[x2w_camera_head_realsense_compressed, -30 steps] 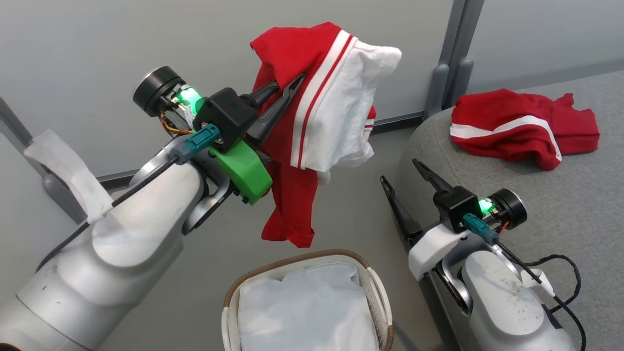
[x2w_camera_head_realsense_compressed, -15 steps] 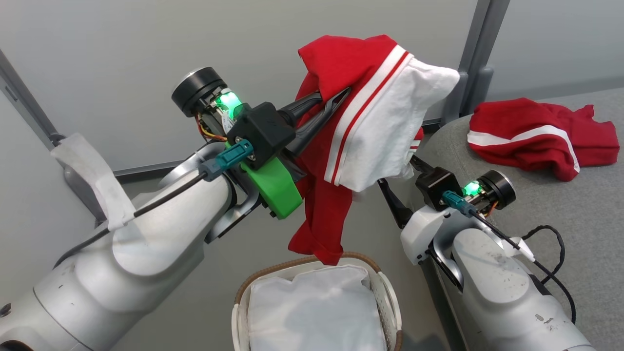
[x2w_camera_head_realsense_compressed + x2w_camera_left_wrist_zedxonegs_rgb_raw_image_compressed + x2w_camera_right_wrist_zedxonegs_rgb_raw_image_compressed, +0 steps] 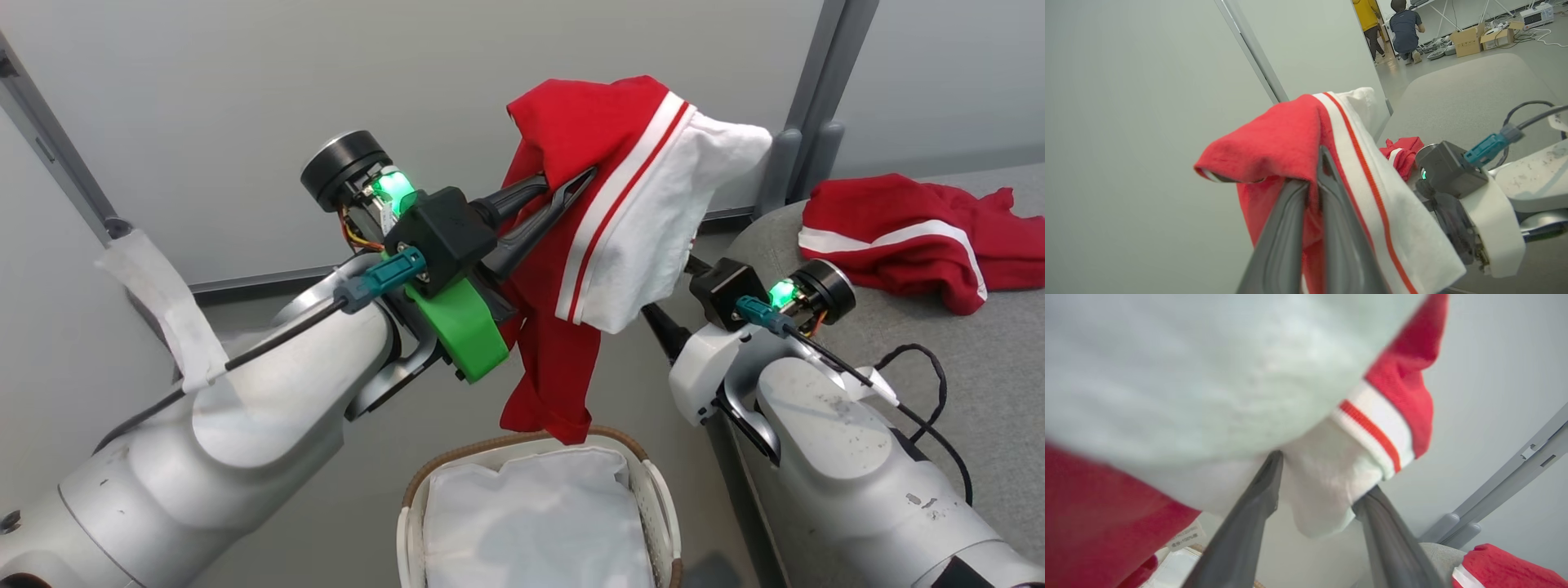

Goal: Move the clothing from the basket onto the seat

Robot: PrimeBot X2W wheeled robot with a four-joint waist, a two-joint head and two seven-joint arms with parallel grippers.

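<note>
Pale grey partition panels (image 3: 204,98) and a darker upright post (image 3: 826,82) back the scene, with a grey sofa (image 3: 939,359) at the right and a white basket (image 3: 490,449) with a brown woven rim low in the middle, holding its white liner (image 3: 531,523)

From the head, the left tool (image 3: 571,181) is raised above the basket, its two dark fingers pressed together on a red jersey (image 3: 571,122) with a white, red-striped sleeve. The jersey drapes over the fingertips, and its lowest red corner hangs over the basket's far rim; contact there cannot be told. A second red garment (image 3: 898,237) with a white stripe lies crumpled on the sofa, well apart from the basket

The left wrist view adds what the head view lacks: beyond the sofa, an open floor with cardboard boxes (image 3: 1470,38) and a person (image 3: 1404,24) crouching. It also shows the pinch close up, red cloth folded over both fingers

The right wrist view looks up under the jersey. The right tool (image 3: 1322,475) has its fingers (image 3: 1265,486) spread apart, a fold of the white sleeve hanging between them and brushing the tips; they are not clamped on it. A small white care label (image 3: 1184,539) shows beside the red cloth
</note>
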